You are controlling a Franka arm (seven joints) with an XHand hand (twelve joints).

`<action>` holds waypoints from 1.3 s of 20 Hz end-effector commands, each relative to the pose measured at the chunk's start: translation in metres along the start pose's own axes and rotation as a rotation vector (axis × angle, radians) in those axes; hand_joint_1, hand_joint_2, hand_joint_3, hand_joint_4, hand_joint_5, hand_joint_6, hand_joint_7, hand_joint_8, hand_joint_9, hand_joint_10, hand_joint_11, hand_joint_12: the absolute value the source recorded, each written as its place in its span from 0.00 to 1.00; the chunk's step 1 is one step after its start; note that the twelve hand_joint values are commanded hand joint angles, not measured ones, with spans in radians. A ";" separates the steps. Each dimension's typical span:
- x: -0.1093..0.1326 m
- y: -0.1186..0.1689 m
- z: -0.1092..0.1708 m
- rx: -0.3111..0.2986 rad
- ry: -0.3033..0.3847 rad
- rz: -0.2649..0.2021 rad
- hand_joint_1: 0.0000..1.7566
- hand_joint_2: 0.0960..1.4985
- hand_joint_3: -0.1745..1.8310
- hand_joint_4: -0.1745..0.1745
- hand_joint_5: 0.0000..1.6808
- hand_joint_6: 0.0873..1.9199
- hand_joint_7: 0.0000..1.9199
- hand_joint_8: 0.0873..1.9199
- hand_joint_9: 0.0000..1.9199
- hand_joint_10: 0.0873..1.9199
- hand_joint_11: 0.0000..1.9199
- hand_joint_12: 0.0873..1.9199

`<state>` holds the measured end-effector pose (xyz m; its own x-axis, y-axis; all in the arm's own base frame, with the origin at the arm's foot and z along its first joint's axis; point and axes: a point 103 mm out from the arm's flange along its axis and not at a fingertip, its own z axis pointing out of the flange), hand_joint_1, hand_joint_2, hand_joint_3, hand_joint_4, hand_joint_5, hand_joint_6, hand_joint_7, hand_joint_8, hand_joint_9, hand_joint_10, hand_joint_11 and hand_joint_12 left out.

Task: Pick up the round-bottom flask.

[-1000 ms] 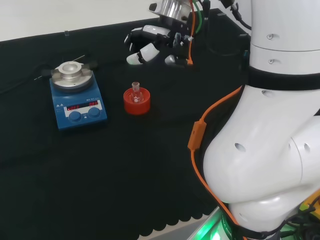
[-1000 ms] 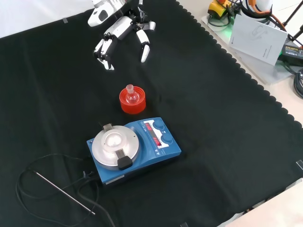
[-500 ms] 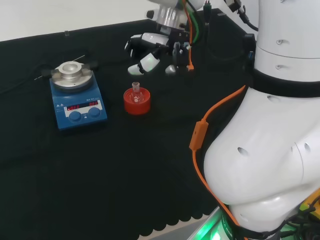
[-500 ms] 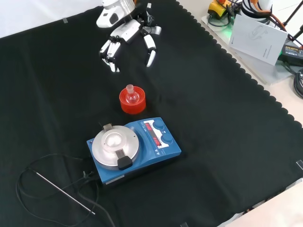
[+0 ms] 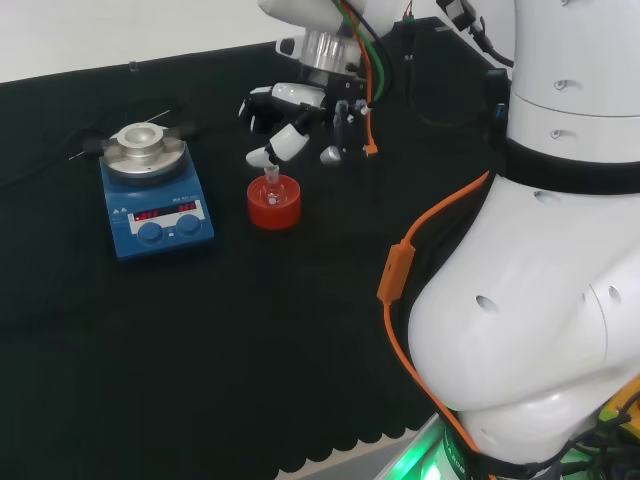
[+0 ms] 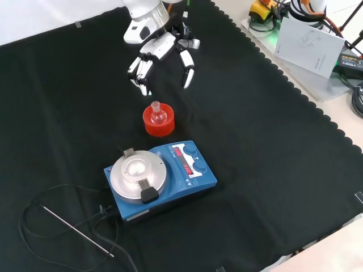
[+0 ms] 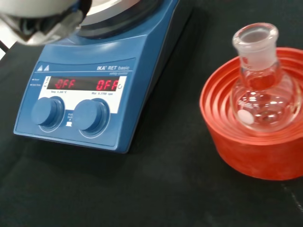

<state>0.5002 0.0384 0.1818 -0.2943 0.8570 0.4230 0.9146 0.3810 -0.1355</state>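
A small clear round-bottom flask (image 5: 270, 182) (image 6: 157, 112) (image 7: 259, 90) stands upright in a red ribbed stand (image 5: 273, 204) (image 6: 159, 123) (image 7: 255, 142) on the black cloth. The black and white hand (image 5: 290, 110) (image 6: 161, 48) hangs open well above and beyond the flask, its fingers spread and pointing down. In the head view one fingertip (image 5: 258, 158) looks close over the flask's neck, and nothing is held. A blurred white part of the hand (image 7: 42, 19) shows in the wrist view.
A blue hotplate stirrer (image 5: 155, 205) (image 6: 159, 173) (image 7: 94, 80) with a round metal plate stands next to the red stand. Its black cable and a thin metal probe (image 6: 76, 231) lie on the cloth. The arm's big white links (image 5: 540, 280) rise at the head view's right.
The hand has come down and moved toward the flask, but is still behind it and well above its neck. The flask, stand and hotplate have not moved.
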 end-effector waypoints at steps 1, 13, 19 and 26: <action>0.001 0.004 0.006 0.012 -0.082 -0.014 0.47 0.23 0.50 0.03 0.16 0.36 0.26 0.44 0.25 0.44 0.04 0.78; -0.019 0.006 0.003 0.037 -0.219 0.002 0.46 0.23 0.50 0.05 0.15 0.36 0.23 0.44 0.19 0.45 0.00 0.78; -0.034 0.001 -0.008 0.044 -0.280 0.015 0.46 0.23 0.50 0.06 0.15 0.36 0.23 0.44 0.19 0.45 0.00 0.77; -0.044 0.007 -0.018 0.037 -0.331 0.035 0.45 0.23 0.50 0.06 0.15 0.36 0.23 0.44 0.20 0.45 0.00 0.77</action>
<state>0.5163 0.0028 0.1758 -0.3588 0.9256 0.1204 0.9071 0.3762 -0.1890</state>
